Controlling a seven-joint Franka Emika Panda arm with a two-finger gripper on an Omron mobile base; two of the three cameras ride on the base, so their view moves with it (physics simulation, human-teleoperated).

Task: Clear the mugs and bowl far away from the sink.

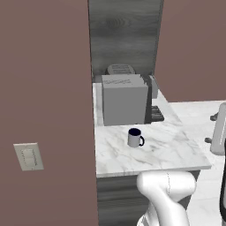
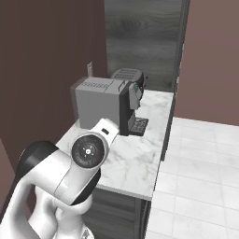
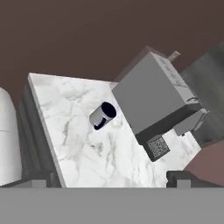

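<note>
**Mug waits on the counter, gripper spread and empty**

While the arm (image 2: 70,172) rises bulky at the front of both base views, the white-grey mug (image 1: 135,137) stands upright on the marble counter (image 1: 163,152), alone in the open stretch near the front edge. Its inside is dark navy and its dark handle points to the right in the left base view. Behind it sits a grey coffee machine (image 1: 125,105), only a small gap from the mug, with a dark drip tray (image 2: 138,125) at its foot on the side that faces right in the right base view.

Seen from the hand view, the mug (image 3: 103,116) lies near the middle of the picture, with the machine (image 3: 153,96) just beyond it and the counter's edge (image 3: 43,127) running down the left. The gripper (image 3: 107,180) hangs above the counter, away from the mug; its two dark fingertips (image 3: 186,178) stand at the far sides of the view, spread wide with nothing between them.

A brown wall (image 1: 44,88) with a pale switch plate (image 1: 28,156) borders the counter on the left, and a pale tiled floor (image 2: 200,177) lies to its right.
</note>
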